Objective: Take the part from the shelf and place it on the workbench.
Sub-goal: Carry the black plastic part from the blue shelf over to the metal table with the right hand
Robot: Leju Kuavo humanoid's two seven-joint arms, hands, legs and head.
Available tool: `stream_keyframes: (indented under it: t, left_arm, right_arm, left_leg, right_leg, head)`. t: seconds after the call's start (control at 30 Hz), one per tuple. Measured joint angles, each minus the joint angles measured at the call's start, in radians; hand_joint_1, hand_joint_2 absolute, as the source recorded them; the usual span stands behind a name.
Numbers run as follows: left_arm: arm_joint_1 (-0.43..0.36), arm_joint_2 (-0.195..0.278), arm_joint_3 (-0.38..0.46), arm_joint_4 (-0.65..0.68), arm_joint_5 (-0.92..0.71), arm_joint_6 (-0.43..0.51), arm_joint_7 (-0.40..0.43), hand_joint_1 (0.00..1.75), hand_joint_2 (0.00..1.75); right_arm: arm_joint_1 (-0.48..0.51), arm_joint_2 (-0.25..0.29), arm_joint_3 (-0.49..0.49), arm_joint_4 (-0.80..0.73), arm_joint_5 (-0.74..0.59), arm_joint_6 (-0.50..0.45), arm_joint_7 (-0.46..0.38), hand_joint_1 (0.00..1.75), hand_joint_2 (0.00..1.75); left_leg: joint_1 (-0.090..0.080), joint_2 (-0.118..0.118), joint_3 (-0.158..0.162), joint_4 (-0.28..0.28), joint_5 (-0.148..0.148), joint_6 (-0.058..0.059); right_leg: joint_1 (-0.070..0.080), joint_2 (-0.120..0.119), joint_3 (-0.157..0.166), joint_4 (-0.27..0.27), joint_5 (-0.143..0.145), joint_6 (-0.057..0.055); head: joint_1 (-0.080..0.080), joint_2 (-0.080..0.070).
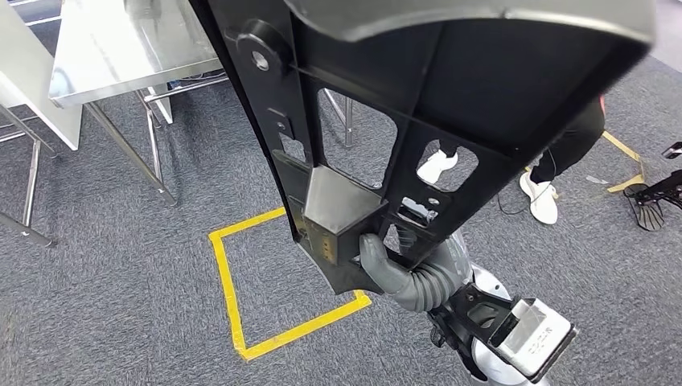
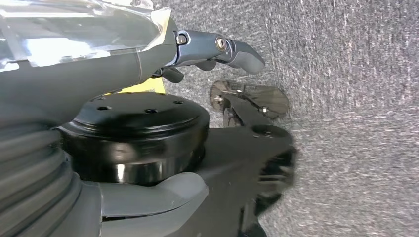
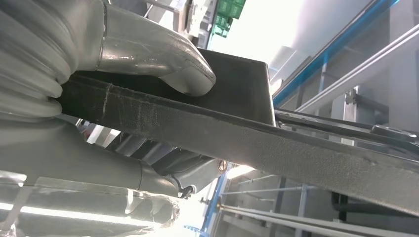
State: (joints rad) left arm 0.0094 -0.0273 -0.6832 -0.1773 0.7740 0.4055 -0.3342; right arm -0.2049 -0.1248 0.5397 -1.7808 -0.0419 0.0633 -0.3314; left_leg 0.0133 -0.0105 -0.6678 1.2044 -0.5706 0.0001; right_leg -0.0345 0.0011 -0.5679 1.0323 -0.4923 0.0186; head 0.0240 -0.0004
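Your part [image 1: 418, 104]: big black panel with cutouts, held up close before head camera, above grey carpet. Right hand [image 1: 394, 269] grips its lower edge, thumb [image 3: 163, 54] pressed on panel face. Left hand [image 2: 148, 133]: thumb and fingers lie open before black round piece; holds nothing. Steel workbench [image 1: 121, 48] stands beyond, yellow floor square [image 1: 229, 297] below.

Even indoor light; right wrist view backlit, overexposed.
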Motion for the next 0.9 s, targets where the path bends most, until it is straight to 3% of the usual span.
stream_keyframes:
  t: [0.07,0.1,0.17,0.23,0.33,0.4,0.47,0.53,0.57,0.6,0.63,0.67,0.73,0.8,0.9]
  left_arm:
    - [0.001,0.0,0.0,0.0,0.0,0.0,0.0,0.0,1.75]
    - [0.002,-0.001,0.0,0.0,0.0,0.0,0.0,0.0,1.75]
    - [0.003,0.0,0.0,0.0,0.0,0.0,0.0,0.0,1.75]
    - [0.002,0.001,0.001,0.0,0.0,0.001,0.001,0.0,1.75]
    - [0.001,0.0,0.002,0.0,0.002,0.002,0.003,0.0,1.75]
    - [0.003,0.0,0.002,-0.001,0.002,0.004,0.003,0.0,1.75]
    - [0.002,-0.001,0.003,-0.001,0.002,0.007,0.002,0.0,1.75]
    - [0.001,-0.003,0.003,-0.001,0.002,0.009,0.002,0.0,1.75]
    - [0.001,-0.003,0.004,-0.001,0.002,0.01,0.002,0.0,1.75]
    - [0.002,-0.004,0.004,-0.001,0.002,0.01,0.002,0.0,1.75]
    - [0.002,-0.005,0.004,-0.001,0.002,0.01,0.002,0.0,1.75]
    - [0.003,-0.005,0.005,-0.001,0.001,0.011,0.002,0.0,1.75]
    - [0.003,-0.006,0.006,-0.002,-0.001,0.011,0.0,0.0,1.75]
    - [0.003,-0.004,0.006,-0.002,-0.002,0.01,-0.002,0.0,1.75]
    - [0.003,-0.002,0.006,-0.002,-0.005,0.004,-0.004,0.0,1.75]
  right_arm:
    - [0.0,0.0,0.001,0.0,0.0,0.0,0.0,1.75,1.75]
    - [0.001,0.0,0.002,0.0,0.0,0.0,0.0,1.75,1.75]
    - [0.0,0.001,0.003,0.0,0.0,0.0,0.0,1.75,1.75]
    - [-0.002,0.003,0.005,0.0,0.0,0.0,0.0,1.75,1.75]
    - [-0.004,0.004,0.007,0.0,-0.001,0.001,0.001,1.75,1.75]
    - [-0.006,0.005,0.008,-0.001,-0.001,0.001,0.003,1.75,1.75]
    - [-0.009,0.004,0.009,-0.001,-0.001,0.001,0.004,1.75,1.75]
    - [-0.008,0.002,0.01,0.0,-0.001,0.001,0.004,1.75,1.75]
    - [-0.008,0.001,0.01,0.002,-0.001,0.001,0.005,1.75,1.75]
    - [-0.007,0.001,0.011,0.003,-0.001,0.001,0.005,1.75,1.75]
    - [-0.007,0.0,0.011,0.004,-0.001,0.002,0.005,1.75,1.75]
    - [-0.007,-0.001,0.011,0.005,-0.001,0.002,0.005,1.75,1.75]
    - [-0.007,-0.002,0.011,0.006,-0.002,0.001,0.005,1.75,1.75]
    - [-0.007,-0.003,0.011,0.007,-0.002,0.001,0.005,1.75,1.75]
    - [-0.007,-0.002,0.011,0.006,-0.002,0.0,0.006,1.75,1.75]
  left_leg:
    - [0.0,0.006,-0.069,0.102,-0.02,0.0]
    - [0.0,0.007,-0.078,0.1,0.0,0.003]
    - [-0.001,0.009,-0.038,-0.01,0.082,0.015]
    - [-0.009,0.017,0.017,-0.128,0.132,0.027]
    - [-0.021,0.019,0.035,-0.169,0.127,0.033]
    - [-0.017,0.013,0.051,-0.186,0.127,0.039]
    - [-0.012,0.008,0.072,-0.202,0.127,0.048]
    - [-0.013,0.003,0.083,-0.205,0.12,0.055]
    - [-0.013,0.0,0.087,-0.204,0.115,0.056]
    - [-0.013,-0.003,0.093,-0.204,0.11,0.056]
    - [-0.012,-0.007,0.101,-0.204,0.104,0.054]
    - [-0.012,-0.011,0.11,-0.204,0.097,0.051]
    - [-0.015,-0.016,0.123,-0.202,0.082,0.042]
    - [-0.02,-0.018,0.126,-0.2,0.071,0.033]
    - [-0.018,-0.014,0.13,-0.195,0.057,0.019]
  right_leg:
    - [0.004,-0.007,0.007,0.0,-0.007,-0.007]
    - [0.006,-0.008,0.012,0.0,-0.011,-0.009]
    - [0.008,-0.009,0.025,0.0,-0.021,-0.008]
    - [0.012,-0.01,0.035,-0.001,-0.031,-0.002]
    - [0.015,-0.014,0.039,-0.008,-0.039,0.013]
    - [0.015,-0.017,0.04,0.001,-0.048,0.023]
    - [0.018,-0.013,-0.001,0.083,-0.078,0.022]
    - [0.018,-0.007,-0.087,0.222,-0.115,0.02]
    - [0.018,-0.005,-0.125,0.27,-0.12,0.023]
    - [0.017,-0.005,-0.145,0.279,-0.107,0.03]
    - [0.016,-0.005,-0.143,0.246,-0.078,0.04]
    - [0.015,-0.005,-0.123,0.179,-0.037,0.05]
    - [0.014,-0.004,-0.07,0.043,0.033,0.056]
    - [0.016,-0.004,-0.047,-0.009,0.054,0.039]
    - [0.013,-0.002,-0.04,-0.012,0.047,0.012]
  head:
    - [0.0,0.0]
    - [0.0,0.0]
    - [0.0,0.0]
    - [0.0,0.0]
    - [0.0,0.0]
    - [0.001,0.0]
    - [0.003,0.0]
    - [0.004,0.0]
    - [0.004,0.0]
    - [0.004,0.0]
    - [0.004,0.0]
    - [0.004,0.0]
    - [0.005,0.0]
    - [0.003,0.0]
    - [0.001,0.0]
